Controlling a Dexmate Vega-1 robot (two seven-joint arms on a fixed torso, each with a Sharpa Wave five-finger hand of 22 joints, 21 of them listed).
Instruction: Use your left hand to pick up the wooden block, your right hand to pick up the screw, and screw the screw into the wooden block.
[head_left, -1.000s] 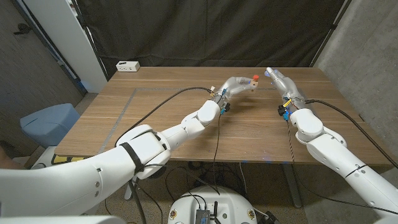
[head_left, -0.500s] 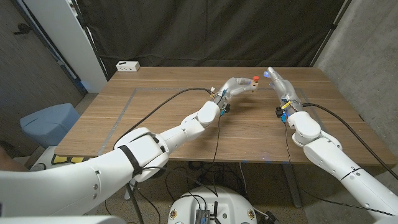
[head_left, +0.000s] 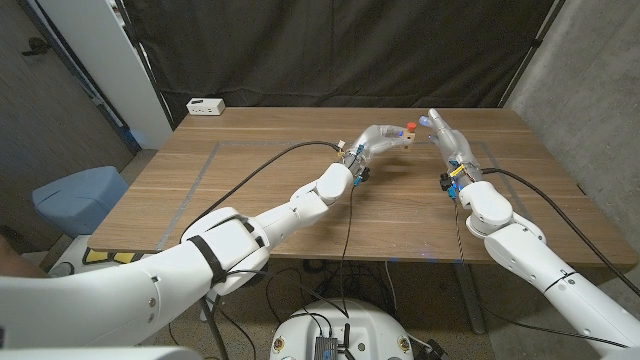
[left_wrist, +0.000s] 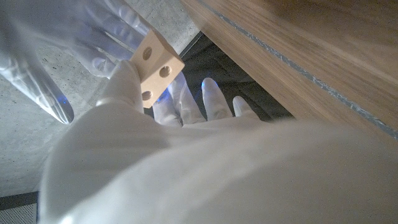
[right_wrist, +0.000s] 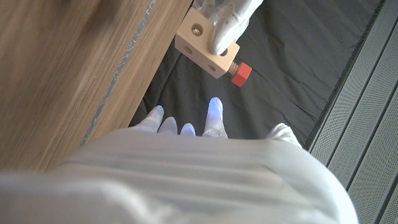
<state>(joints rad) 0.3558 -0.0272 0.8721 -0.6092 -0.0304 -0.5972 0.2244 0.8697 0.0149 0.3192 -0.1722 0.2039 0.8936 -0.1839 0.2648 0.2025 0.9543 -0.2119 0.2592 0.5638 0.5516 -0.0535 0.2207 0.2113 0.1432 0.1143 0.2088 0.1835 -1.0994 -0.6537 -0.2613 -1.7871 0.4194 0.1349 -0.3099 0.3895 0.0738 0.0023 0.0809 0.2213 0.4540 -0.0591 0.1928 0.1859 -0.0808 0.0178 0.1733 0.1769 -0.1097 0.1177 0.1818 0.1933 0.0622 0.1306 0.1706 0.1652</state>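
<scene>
Left hand (head_left: 383, 137) gripping wooden block (right_wrist: 206, 45), red-headed screw (right_wrist: 239, 72) seated in it; right hand (head_left: 445, 134) near, fingers apart, holding nothing.

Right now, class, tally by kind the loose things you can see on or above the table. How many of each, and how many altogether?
Wooden block: 1, held by the left hand
Red-headed screw: 1, sticking out of the block
White power strip: 1, at the table's far left corner
Total: 3
</scene>
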